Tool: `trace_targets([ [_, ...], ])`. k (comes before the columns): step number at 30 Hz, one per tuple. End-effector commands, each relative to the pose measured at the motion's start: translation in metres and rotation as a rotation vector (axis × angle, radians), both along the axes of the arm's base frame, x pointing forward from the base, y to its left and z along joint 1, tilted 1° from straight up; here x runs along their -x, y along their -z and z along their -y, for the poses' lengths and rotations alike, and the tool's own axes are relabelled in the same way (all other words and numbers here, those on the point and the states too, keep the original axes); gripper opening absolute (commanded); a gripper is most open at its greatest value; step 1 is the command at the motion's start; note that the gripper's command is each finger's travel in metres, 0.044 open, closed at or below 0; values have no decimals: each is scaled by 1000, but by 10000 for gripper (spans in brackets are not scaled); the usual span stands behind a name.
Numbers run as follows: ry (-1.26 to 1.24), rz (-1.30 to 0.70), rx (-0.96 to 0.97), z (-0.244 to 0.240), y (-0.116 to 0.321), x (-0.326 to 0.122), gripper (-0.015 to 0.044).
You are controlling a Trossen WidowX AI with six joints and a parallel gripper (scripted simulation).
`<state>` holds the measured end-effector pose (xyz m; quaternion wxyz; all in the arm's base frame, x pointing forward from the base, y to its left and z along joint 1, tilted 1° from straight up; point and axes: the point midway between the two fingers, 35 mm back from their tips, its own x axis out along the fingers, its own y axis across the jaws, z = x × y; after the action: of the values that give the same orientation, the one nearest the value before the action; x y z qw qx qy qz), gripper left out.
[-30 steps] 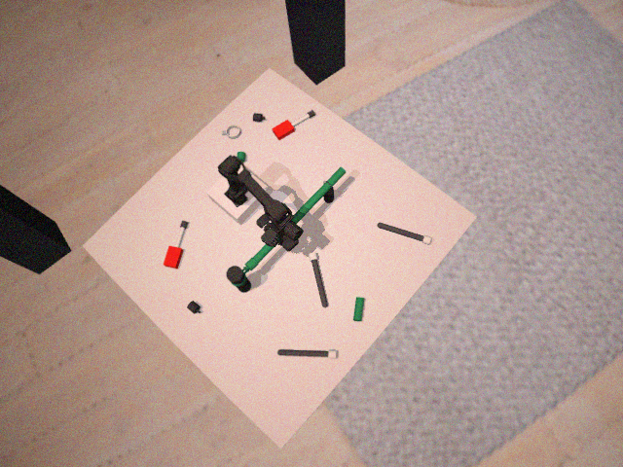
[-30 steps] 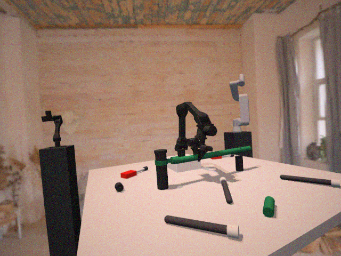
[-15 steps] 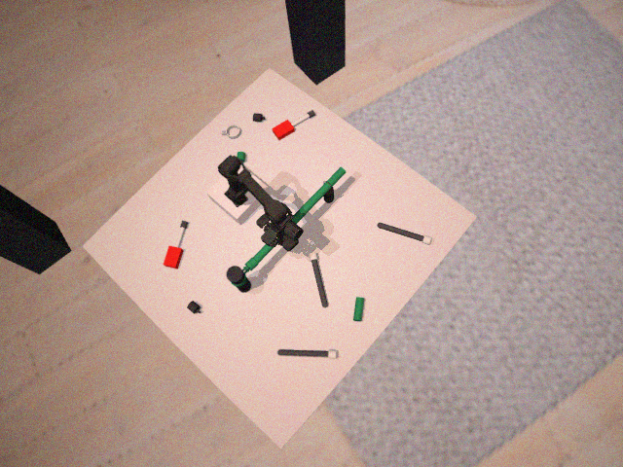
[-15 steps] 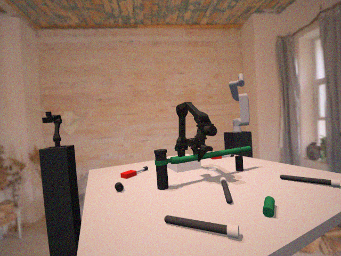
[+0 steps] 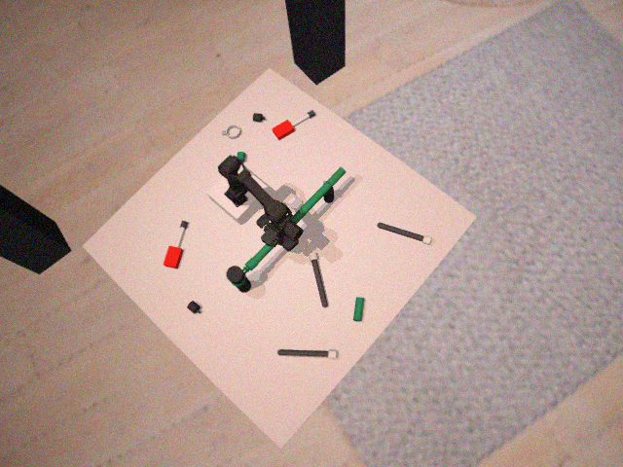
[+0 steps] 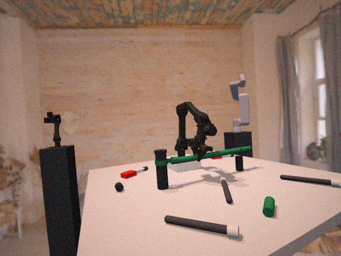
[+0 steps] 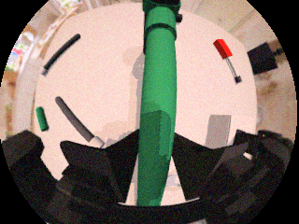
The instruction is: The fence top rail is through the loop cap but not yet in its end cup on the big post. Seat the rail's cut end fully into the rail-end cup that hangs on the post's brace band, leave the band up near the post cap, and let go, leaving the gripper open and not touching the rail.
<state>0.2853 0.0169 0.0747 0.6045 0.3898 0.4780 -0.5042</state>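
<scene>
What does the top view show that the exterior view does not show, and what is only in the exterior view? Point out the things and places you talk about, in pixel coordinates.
Only the top view: a grey ring (image 5: pixel 234 131) and the black knob (image 5: pixel 258 117) near it.
Only the exterior view: a pale arm (image 6: pixel 244 110) on a black stand and a grey curtain (image 6: pixel 331 82) by the window.
Both: the gripper (image 5: pixel 285 234) (image 6: pixel 200 157) (image 7: pixel 153 133) shut on the rail (image 5: pixel 319 197) (image 6: pixel 228 152) (image 7: pixel 160 84), the big post (image 5: pixel 235 273) (image 6: pixel 162 176) (image 7: pixel 161 5) and the short green cylinder (image 5: pixel 358 308) (image 6: pixel 268 206) (image 7: pixel 42 119).
</scene>
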Motion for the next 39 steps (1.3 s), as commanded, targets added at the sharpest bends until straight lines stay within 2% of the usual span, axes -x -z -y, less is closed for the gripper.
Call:
trace_targets([
  [1, 0, 3, 4, 1, -1, 0, 0],
  [39, 0, 2, 11, 3, -4, -1, 0],
])
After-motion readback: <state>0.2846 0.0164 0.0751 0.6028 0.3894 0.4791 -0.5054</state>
